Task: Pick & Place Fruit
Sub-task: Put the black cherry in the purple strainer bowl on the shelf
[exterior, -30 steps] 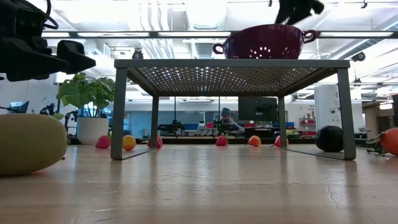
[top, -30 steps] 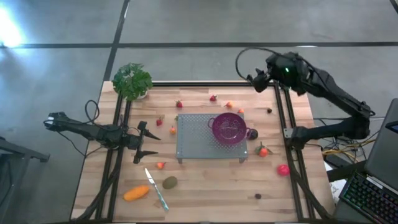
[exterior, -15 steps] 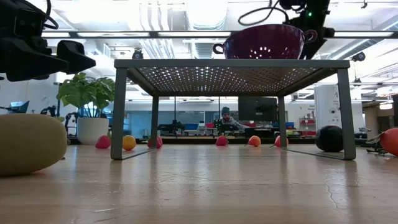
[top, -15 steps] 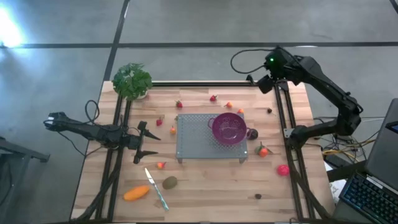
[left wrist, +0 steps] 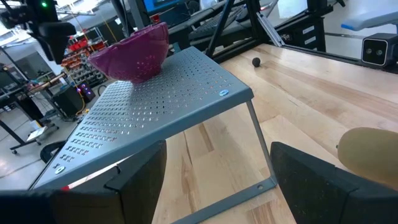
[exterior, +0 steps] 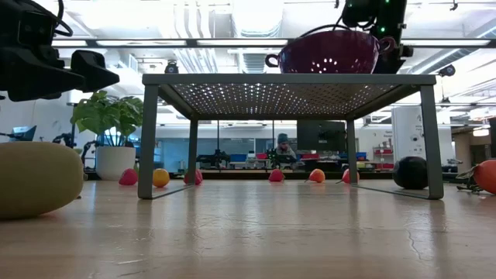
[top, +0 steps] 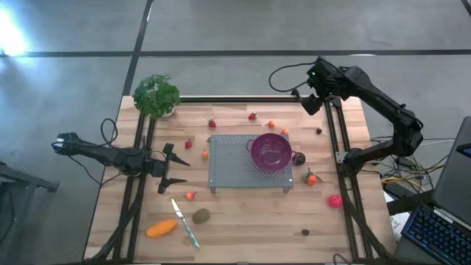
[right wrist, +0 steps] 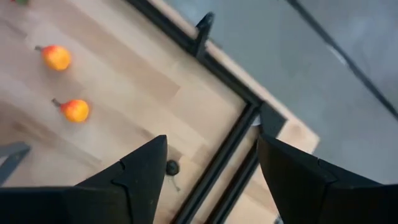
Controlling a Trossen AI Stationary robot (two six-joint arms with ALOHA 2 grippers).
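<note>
The fruit lies scattered on the wooden table: tiny red strawberries, small orange pieces, a dark round one, a pink-red ball, a brown-green oval and an elongated orange one. A purple colander stands on a grey perforated rack. My right gripper hangs open above the table's far right corner, pointing steeply down, with nothing between its fingers. At the table's left side my left gripper is open, pointing level at the rack.
A slim knife lies near the front left, between the two large fruits. A potted plant stands at the far left corner. Black frame rails run along the table's sides. A tiny dark ball lies near the front right.
My right gripper has sunk over the table's far right corner and tipped from a shallow slant to pointing steeply down, while the arm behind it has drawn in. The fruit, rack and colander have stayed in place.
</note>
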